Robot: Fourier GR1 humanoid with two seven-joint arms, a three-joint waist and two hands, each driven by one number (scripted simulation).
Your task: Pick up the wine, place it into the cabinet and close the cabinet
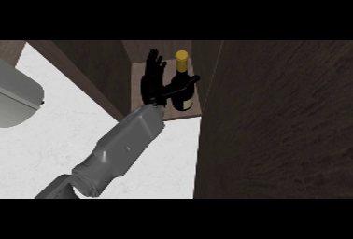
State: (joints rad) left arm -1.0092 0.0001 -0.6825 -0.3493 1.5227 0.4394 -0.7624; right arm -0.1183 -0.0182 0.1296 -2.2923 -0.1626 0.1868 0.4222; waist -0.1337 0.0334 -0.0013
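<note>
Just beside wine (183,86): open hand (152,83).

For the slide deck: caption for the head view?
Hand open beside wine bottle standing inside the open cabinet.

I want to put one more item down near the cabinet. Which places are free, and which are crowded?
The white counter is bare between the grey object at the left edge and the forearm. The cabinet opening is crowded: the wine bottle and the open hand fill it. The dark cabinet door blocks the right side.
</note>
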